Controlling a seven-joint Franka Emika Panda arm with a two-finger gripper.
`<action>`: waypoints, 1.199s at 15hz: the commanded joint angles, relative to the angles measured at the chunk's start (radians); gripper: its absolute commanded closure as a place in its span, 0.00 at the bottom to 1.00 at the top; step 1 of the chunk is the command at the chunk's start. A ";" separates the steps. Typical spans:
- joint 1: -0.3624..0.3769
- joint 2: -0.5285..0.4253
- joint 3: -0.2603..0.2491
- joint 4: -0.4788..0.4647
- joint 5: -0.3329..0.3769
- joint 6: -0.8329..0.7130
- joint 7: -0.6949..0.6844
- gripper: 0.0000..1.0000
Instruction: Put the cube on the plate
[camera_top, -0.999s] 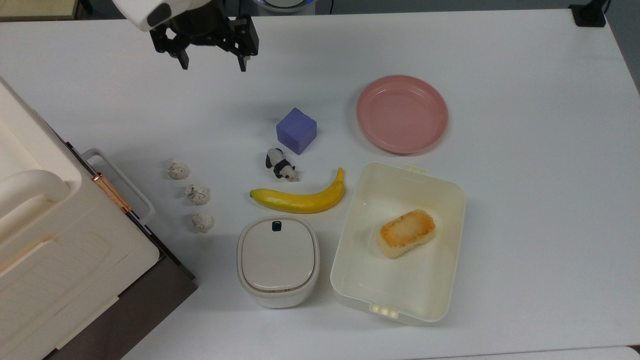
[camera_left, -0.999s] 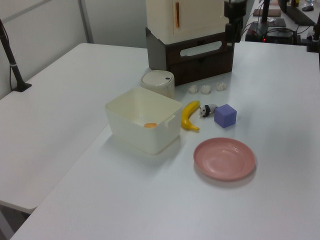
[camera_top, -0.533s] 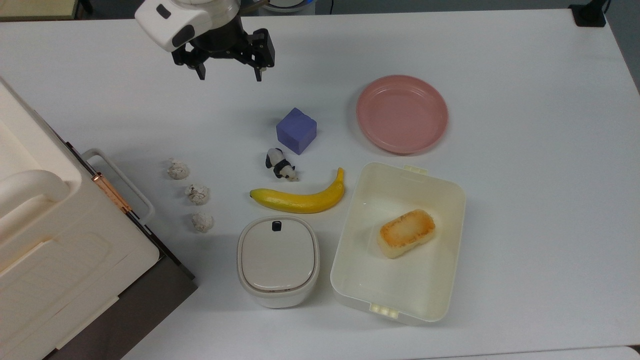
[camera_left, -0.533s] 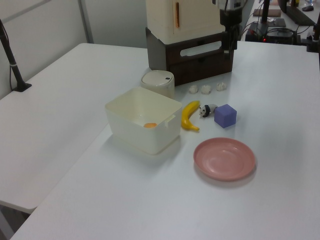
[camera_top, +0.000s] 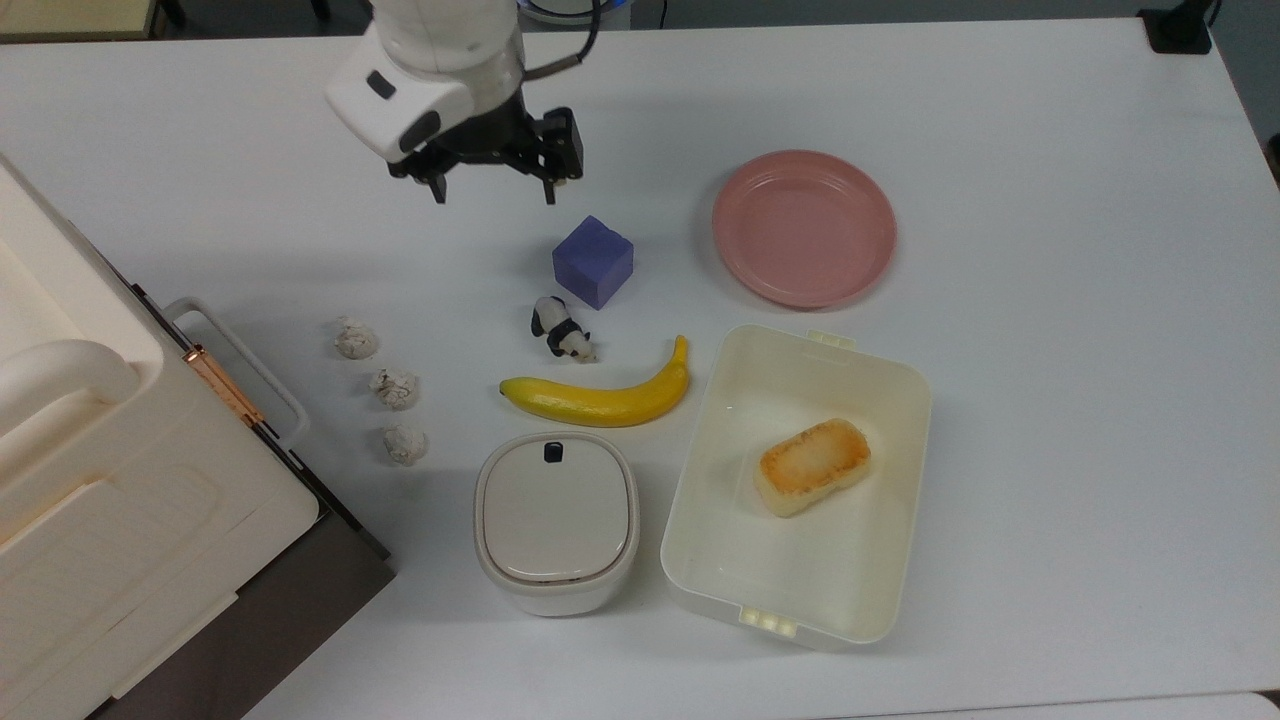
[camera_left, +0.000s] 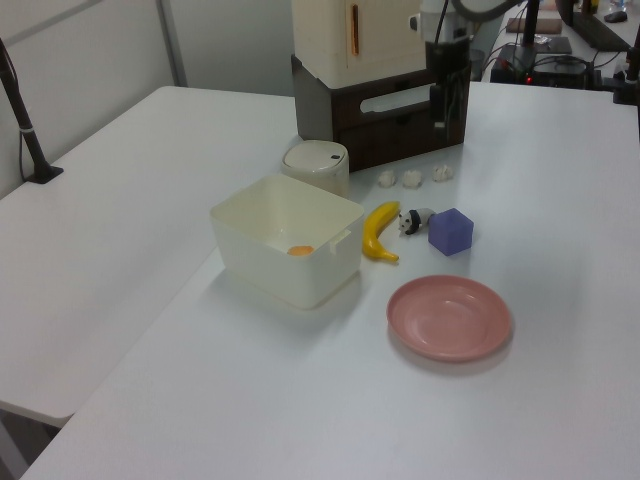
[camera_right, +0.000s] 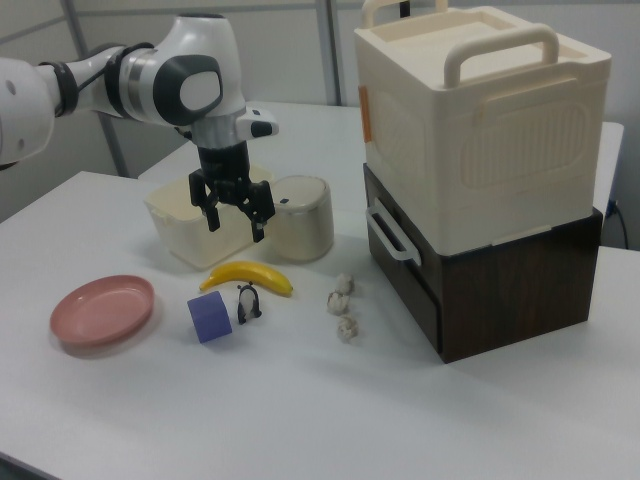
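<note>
We noted the gripper (camera_top: 494, 190) had travelled toward the cube (camera_top: 593, 261), fingers spread and empty, now near it but not above. The cube sat on the table, apart from the plate (camera_top: 804, 228). Approach under way, we judged.

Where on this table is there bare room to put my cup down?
Bare white table lies on the top view's right, beyond the plate and tub. It is crowded in the middle, around the cube, panda and banana.
</note>
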 joint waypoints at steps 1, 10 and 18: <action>0.033 -0.006 -0.007 -0.049 -0.010 0.038 0.032 0.00; 0.157 -0.006 -0.005 -0.300 -0.130 0.208 -0.095 0.00; 0.188 0.044 -0.005 -0.345 -0.199 0.288 -0.168 0.00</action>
